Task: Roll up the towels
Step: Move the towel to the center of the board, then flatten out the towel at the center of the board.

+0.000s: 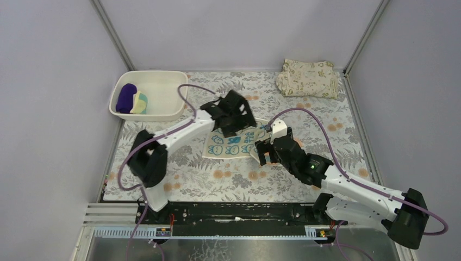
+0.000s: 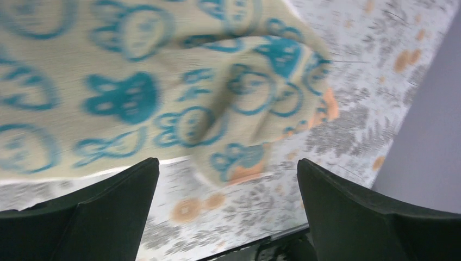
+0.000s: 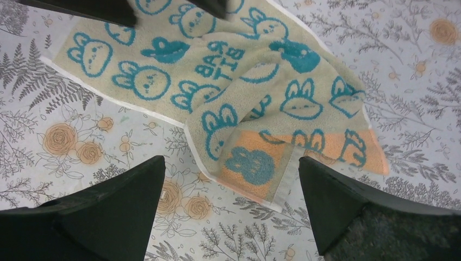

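Note:
A pale yellow towel with teal rabbit marks (image 1: pixel 228 144) lies spread on the table's middle, its right end crumpled and a corner folded over to show an orange underside (image 3: pixel 255 163). My left gripper (image 1: pixel 232 117) hovers over the towel's far edge, open and empty; in the left wrist view the towel (image 2: pixel 136 98) fills the space beyond the open gripper (image 2: pixel 228 179). My right gripper (image 1: pixel 265 151) is open just off the towel's right corner, with the towel (image 3: pixel 217 70) ahead of the gripper (image 3: pixel 231 179). A dark purple towel (image 1: pixel 126 98) and a yellow-teal one (image 1: pixel 140 102) sit rolled in the tub.
A white tub (image 1: pixel 157 84) stands at the back left. A folded beige leaf-printed cloth (image 1: pixel 307 78) lies at the back right. A flower-printed sheet (image 1: pixel 234 182) covers the table. Grey walls close in on three sides.

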Robot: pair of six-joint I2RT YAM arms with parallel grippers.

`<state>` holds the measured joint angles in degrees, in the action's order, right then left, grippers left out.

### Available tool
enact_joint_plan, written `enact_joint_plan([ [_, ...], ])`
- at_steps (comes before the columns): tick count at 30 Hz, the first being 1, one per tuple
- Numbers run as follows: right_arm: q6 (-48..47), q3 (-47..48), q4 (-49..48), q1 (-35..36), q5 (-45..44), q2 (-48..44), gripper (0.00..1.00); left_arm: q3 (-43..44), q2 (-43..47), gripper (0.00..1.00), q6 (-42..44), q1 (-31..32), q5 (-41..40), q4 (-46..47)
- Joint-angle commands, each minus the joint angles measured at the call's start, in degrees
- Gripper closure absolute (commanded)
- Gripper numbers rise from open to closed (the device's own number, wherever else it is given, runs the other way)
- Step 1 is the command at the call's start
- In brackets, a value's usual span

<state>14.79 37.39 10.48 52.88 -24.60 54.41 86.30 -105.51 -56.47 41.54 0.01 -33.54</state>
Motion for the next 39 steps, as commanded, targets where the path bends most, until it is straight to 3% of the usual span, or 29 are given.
enact_joint_plan([
  [1,5.10,-0.55,0.87,-0.71,-2.38,1.01,0.01,-12.58,8.79,0.04,3.07,-5.61,-2.33,0.96],
  [7,12.13,-1.56,4.38,-3.70,-5.11,2.03,0.01,-23.86,13.99,0.09,8.80,-11.34,-4.98,-0.72],
  [14,16.45,-2.45,7.74,-11.44,-1.24,4.71,0.01,-24.80,8.47,0.27,14.37,-14.91,-10.95,-3.92],
  [23,21.63,-3.55,8.34,-18.20,3.21,10.43,0.22,-24.01,2.32,0.46,17.21,-15.00,-12.05,-5.57],
  [30,22.08,-3.57,5.85,-22.20,7.36,16.18,0.31,-26.12,2.26,0.44,17.71,-15.00,-10.02,-6.03],
  [39,23.25,-1.75,7.79,-22.56,12.70,20.48,0.39,-26.47,10.14,0.37,17.52,-15.00,-10.39,-8.59],
])
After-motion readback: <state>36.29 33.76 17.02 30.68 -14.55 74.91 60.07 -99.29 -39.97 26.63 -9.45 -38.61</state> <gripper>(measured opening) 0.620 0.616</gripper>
